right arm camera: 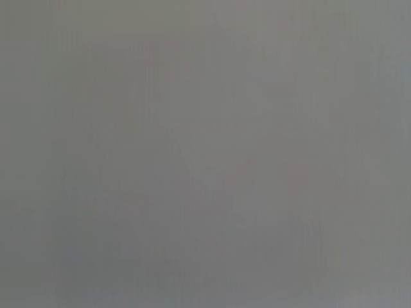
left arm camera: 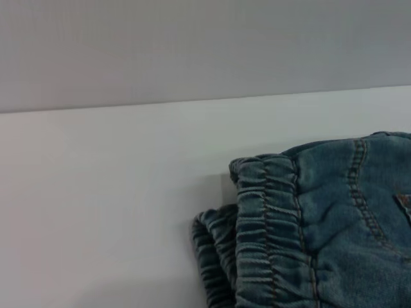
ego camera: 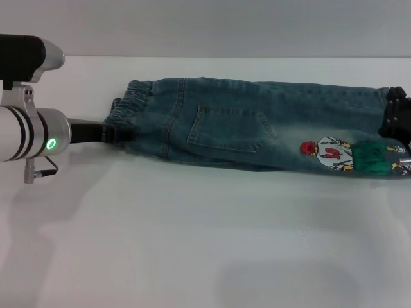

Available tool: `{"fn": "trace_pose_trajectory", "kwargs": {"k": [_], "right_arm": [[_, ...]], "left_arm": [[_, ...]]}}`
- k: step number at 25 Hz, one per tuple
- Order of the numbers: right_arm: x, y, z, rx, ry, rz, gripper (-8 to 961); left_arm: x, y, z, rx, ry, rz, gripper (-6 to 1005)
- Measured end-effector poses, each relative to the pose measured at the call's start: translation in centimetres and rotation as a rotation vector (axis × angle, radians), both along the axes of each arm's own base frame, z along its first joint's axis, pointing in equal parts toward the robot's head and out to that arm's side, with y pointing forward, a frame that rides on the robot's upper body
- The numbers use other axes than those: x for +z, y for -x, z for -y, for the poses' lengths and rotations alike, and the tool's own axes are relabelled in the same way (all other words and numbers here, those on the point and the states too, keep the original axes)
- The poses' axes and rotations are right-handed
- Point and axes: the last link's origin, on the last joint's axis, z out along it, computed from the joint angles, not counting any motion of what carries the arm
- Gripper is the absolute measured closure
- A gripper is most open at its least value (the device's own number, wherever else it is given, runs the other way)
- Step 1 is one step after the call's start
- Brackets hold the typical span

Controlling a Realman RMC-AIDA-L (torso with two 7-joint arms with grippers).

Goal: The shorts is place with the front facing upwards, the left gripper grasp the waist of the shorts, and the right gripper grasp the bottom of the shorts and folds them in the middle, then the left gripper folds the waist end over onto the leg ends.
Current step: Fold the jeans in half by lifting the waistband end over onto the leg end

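The blue denim shorts (ego camera: 257, 122) lie doubled lengthwise across the far part of the table, patch pocket (ego camera: 228, 128) on top. The ruffled waist (ego camera: 131, 106) points left, and its gathered bands (left arm camera: 270, 231) fill the lower right of the left wrist view. My left gripper (ego camera: 121, 134) reaches in from the left and is shut on the near corner of the waist. The bottom of the shorts (ego camera: 379, 96), with the cartoon print (ego camera: 340, 155) close by, is at the far right. There my right gripper (ego camera: 393, 119) is shut above the hems, half cut off by the frame edge. The right wrist view shows only grey.
The white table (ego camera: 192, 244) stretches bare in front of the shorts. A grey wall (ego camera: 205, 25) rises just behind the table's far edge. My left arm's silver cylinder with the green light (ego camera: 50, 144) hangs over the table's left side.
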Motion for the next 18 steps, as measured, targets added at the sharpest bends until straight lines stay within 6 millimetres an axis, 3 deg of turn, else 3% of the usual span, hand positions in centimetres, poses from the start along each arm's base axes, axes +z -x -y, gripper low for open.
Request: {"fn": "trace_pose_trajectory", "kwargs": {"k": [18], "right_arm": [[0.4, 0.3, 0.3, 0.005, -0.015, -0.011, 953]], "left_arm": [[-1.6, 0.2, -0.7, 0.0, 0.015, -0.009, 270]]}}
